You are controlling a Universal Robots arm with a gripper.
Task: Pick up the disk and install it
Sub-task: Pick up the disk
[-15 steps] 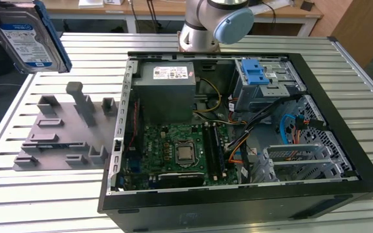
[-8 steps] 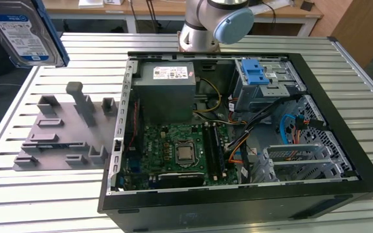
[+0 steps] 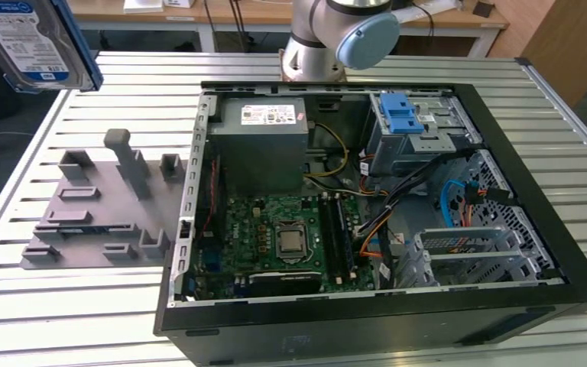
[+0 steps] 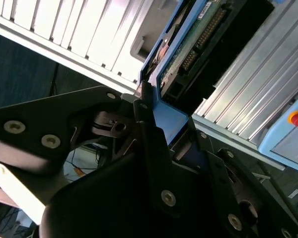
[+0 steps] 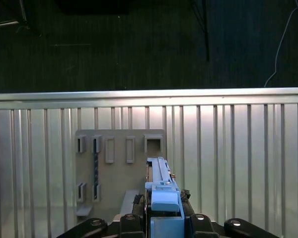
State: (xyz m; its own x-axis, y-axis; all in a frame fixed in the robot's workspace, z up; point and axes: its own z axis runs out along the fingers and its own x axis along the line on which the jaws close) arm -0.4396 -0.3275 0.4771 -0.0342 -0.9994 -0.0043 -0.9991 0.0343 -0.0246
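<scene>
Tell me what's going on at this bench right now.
The arm's gripper is clamped on the disk by its blue carrier, holding it in the air above the slatted table, over the grey fixture plate. The open computer case lies to the exterior view's right of that plate; the disk is not yet in it.

Bright light glares off the slatted table [image 5: 238, 148]; the floor [image 5: 139, 44] beyond lies dark and shadowed.

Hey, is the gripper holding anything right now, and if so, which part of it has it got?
The gripper holds the disk, clamped at one end on its blue carrier.
</scene>
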